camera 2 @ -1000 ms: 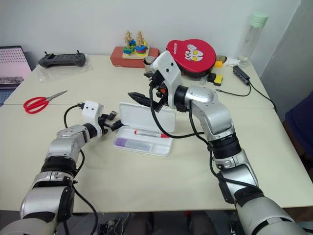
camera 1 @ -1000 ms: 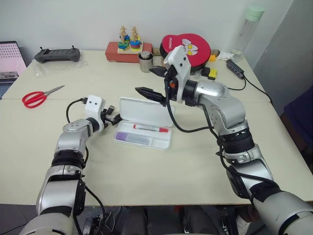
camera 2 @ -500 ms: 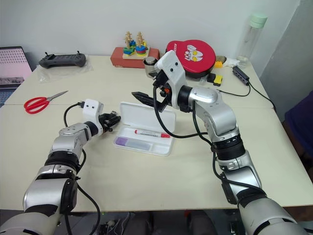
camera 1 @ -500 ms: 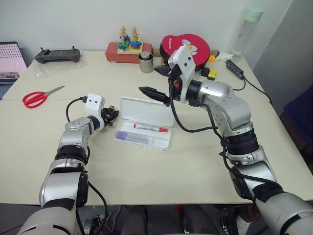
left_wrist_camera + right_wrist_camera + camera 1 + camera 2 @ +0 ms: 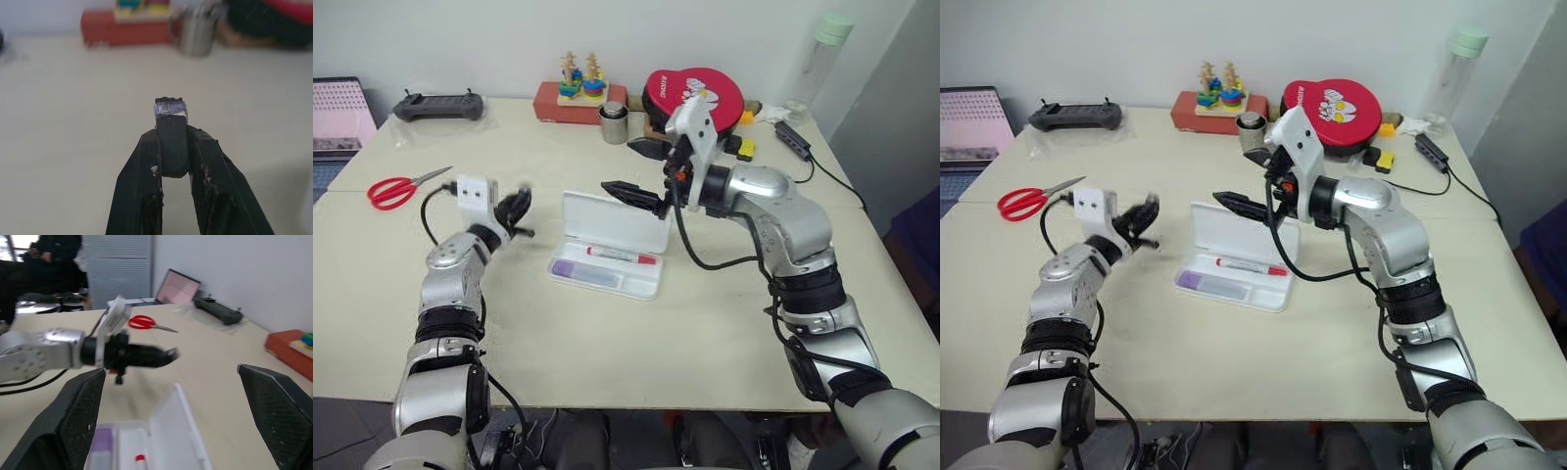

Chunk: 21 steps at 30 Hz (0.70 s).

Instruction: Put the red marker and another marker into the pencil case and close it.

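The left tool (image 5: 171,147) pinches what looks like a small dark cap, raised above the table (image 5: 607,333). The right tool (image 5: 641,168) gapes wide over the flat white hard-plastic pencil case (image 5: 607,257), lid up mid-table, holding the slim red-and-white marker (image 5: 622,256) and thick lavender marker (image 5: 579,273).

Bright, even light; blurred wrist backgrounds

A cream table (image 5: 607,333) carries everything. The open white pencil case (image 5: 607,250) lies near its middle. Left of the case lie red-handled scissors (image 5: 393,189). Beyond the case stand a metal cup (image 5: 613,124), a red block with stacking toys (image 5: 575,93), a black controller (image 5: 437,104) and a red pouch (image 5: 695,96).
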{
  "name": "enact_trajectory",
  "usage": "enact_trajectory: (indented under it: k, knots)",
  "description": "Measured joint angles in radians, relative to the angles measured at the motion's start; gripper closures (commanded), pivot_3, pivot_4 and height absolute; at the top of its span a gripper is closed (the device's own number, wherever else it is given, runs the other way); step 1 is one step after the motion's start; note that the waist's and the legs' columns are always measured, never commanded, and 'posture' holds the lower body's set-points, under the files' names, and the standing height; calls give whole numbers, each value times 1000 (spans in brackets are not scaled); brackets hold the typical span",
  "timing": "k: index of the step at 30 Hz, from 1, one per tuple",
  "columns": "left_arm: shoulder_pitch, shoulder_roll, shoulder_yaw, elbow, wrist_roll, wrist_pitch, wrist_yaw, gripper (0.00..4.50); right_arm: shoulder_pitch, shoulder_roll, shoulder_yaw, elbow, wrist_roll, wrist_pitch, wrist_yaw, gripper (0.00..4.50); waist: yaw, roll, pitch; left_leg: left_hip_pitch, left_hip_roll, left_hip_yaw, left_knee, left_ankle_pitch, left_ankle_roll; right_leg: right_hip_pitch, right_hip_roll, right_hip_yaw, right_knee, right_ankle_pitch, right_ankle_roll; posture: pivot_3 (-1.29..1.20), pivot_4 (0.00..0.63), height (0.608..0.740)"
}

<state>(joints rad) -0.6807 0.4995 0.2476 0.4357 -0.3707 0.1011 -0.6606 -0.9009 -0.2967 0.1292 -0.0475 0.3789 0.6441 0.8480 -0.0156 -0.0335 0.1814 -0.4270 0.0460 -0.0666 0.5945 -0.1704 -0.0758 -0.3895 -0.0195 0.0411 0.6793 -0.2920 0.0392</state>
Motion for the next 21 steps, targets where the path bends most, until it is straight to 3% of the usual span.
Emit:
enact_trajectory:
  k: [5,8,10,14,21]
  knots:
    - [-38,83,-65,-410,-246,262,-223,4068,91,-140,-72,-106,93,55,73,0,-16,1,0,2,0,0,0,0,0,1,1,1,1,0,0,0,150,740]
    - [-35,145,-202,-490,-240,327,-360,4068,129,-197,-110,-122,114,67,77,0,-18,3,1,7,0,1,-1,0,0,4,1,2,1,-1,0,0,150,740]
    - [-26,191,-364,-460,-117,278,-472,4068,181,-252,-117,-163,115,71,77,0,-21,3,1,10,1,3,-1,0,1,5,2,4,1,-3,4,0,150,740]
    - [-8,197,-521,-308,52,153,-589,4068,256,-279,-115,-215,115,90,63,0,-32,4,2,8,3,3,-1,0,1,3,5,7,1,-4,4,0,150,740]
    - [-48,129,-579,-102,160,-10,-685,4068,293,-278,-111,-312,120,133,-15,0,-28,4,2,5,2,3,0,0,1,1,5,6,0,-4,4,0,150,740]
